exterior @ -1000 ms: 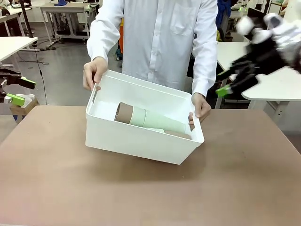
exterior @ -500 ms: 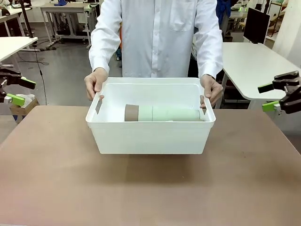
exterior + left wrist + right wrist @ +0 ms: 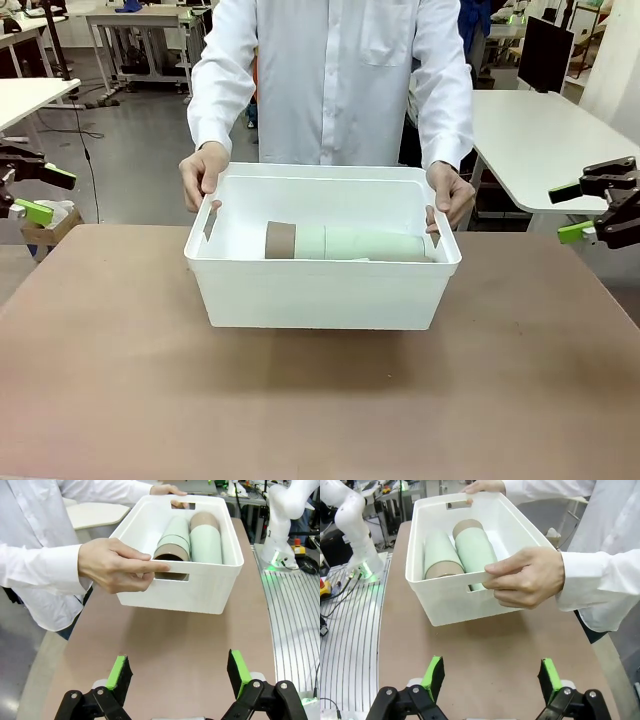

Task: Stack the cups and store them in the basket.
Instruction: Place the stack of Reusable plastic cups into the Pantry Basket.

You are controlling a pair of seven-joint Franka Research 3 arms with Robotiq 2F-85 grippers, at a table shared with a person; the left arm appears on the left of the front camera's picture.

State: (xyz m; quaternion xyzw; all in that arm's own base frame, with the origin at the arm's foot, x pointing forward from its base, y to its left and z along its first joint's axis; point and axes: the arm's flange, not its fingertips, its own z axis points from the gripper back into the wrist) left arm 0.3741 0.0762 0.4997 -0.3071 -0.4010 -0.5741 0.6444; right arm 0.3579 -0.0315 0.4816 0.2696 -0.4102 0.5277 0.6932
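Observation:
The white basket (image 3: pixel 320 290) is held level above the middle of the brown table, and a person's hands (image 3: pixel 203 172) grip both its short sides. Inside it the cups (image 3: pixel 345 242) lie on their sides in nested stacks of mint green and tan. In the left wrist view two stacks of cups (image 3: pixel 205 542) lie side by side in the basket (image 3: pixel 170 587); the right wrist view shows the same cups (image 3: pixel 475 547) and basket (image 3: pixel 450 605). My left gripper (image 3: pixel 45 195) (image 3: pixel 179 675) hangs open and empty off the table's left edge. My right gripper (image 3: pixel 568 210) (image 3: pixel 491 679) hangs open and empty off the right edge.
The person stands at the far side of the table (image 3: pixel 320 410), close behind the basket. White desks (image 3: pixel 540 150) stand behind on both sides. A ribbed metal floor plate (image 3: pixel 295 610) and the other arm's white base (image 3: pixel 350 515) lie along the table's near side.
The person has levelled the tilted basket and squared it above the table. My right arm has swung back from beside the basket to the right edge.

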